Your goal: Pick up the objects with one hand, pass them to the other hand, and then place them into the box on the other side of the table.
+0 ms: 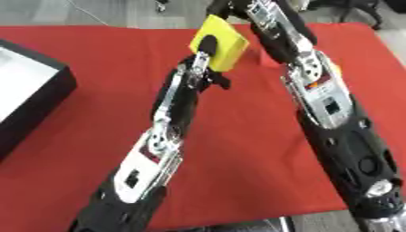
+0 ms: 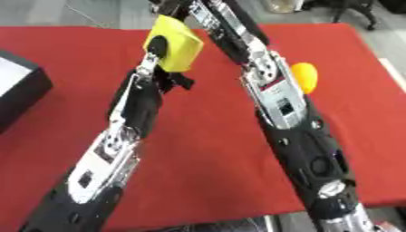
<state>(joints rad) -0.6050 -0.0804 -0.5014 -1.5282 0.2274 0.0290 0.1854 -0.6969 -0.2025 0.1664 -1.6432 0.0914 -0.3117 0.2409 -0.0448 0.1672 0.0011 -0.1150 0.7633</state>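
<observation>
A yellow block is held up over the far middle of the red table. My left hand comes up from below, its dark thumb pressed on the block's face and its fingers curled behind it. My right hand meets the block's top corner at the picture's upper edge and is mostly cut off. A rounded yellow thing lies on the cloth just right of my right forearm. The black box with a pale inside stands at the table's left edge.
My right forearm runs from the lower right up to the top middle, crossing the cloth. The table's near edge shows at the bottom, with grey floor beyond the far edge.
</observation>
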